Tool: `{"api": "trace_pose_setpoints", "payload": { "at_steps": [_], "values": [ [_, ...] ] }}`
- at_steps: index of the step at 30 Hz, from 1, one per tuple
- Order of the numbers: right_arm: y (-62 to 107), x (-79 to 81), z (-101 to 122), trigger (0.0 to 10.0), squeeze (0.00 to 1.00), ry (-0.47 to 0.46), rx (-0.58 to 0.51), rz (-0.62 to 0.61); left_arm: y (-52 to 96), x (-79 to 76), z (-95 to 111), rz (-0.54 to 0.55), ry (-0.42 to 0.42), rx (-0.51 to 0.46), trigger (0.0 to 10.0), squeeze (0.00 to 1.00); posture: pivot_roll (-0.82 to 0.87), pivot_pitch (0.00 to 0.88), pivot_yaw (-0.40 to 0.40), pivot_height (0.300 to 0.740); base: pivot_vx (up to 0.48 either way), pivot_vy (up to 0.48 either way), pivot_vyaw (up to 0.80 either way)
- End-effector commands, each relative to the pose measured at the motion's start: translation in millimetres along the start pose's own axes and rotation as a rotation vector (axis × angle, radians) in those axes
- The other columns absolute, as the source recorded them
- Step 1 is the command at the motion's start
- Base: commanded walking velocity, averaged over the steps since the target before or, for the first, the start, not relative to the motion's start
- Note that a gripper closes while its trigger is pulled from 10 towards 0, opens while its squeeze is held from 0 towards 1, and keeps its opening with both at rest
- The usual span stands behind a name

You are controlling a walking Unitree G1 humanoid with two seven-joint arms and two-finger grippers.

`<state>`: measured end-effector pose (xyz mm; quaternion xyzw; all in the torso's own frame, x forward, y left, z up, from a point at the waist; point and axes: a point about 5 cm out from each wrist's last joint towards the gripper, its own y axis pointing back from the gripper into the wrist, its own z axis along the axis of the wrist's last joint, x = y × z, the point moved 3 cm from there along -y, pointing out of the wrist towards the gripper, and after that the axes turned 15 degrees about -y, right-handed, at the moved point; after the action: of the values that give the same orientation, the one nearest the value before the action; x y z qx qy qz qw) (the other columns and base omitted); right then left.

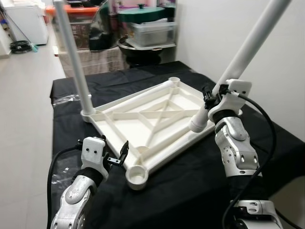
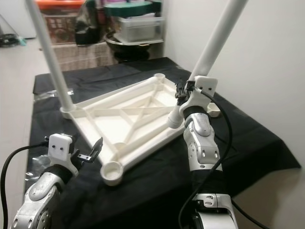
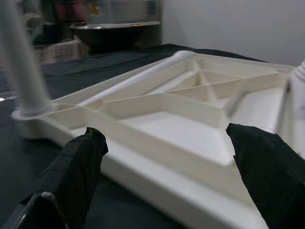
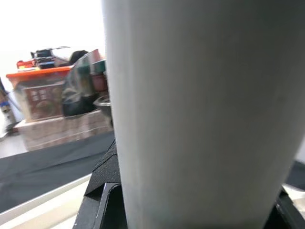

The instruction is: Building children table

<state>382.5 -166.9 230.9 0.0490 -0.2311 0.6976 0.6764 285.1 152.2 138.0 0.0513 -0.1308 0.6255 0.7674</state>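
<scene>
We see a tabletop of cream plastic, smooth with a soft sheen, its ribs moulded. The two legs look like pale grey matt plastic. A black matt cloth covers the desk, slightly creased. Our arms are silver with a satin finish; the left gripper's fingers are dull black.

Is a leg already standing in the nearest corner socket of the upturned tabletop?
No. The nearest corner socket of the tabletop is an open cup, while the right hand holds a leg tilted over its right-hand edge.
</scene>
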Motion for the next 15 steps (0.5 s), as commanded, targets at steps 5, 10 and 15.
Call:
{"api": "trace_pose_setpoints", "payload": {
  "at_steps": [5,10,15],
  "values": [
    [-2.0,10.1,-0.9,10.0,0.0,0.0,0.002,0.035,3.0,3.2,4.8,0.011,-0.013,-0.025,10.0,0.0,0.07,0.0,-0.071,0.74,0.0,0.0,0.0],
    [-1.9,9.8,-1.6,10.0,0.0,-0.004,0.006,0.035,4.0,0.2,5.2,0.003,-0.01,-0.026,10.0,0.0,0.07,0.0,-0.068,0.74,0.0,0.0,0.0],
    [-1.5,9.3,-1.8,10.0,0.0,-0.006,0.009,0.035,4.0,-2.8,4.5,-0.01,-0.013,-0.019,10.0,0.0,0.07,0.0,-0.065,0.74,-0.171,0.0,0.0]
  ]
}}
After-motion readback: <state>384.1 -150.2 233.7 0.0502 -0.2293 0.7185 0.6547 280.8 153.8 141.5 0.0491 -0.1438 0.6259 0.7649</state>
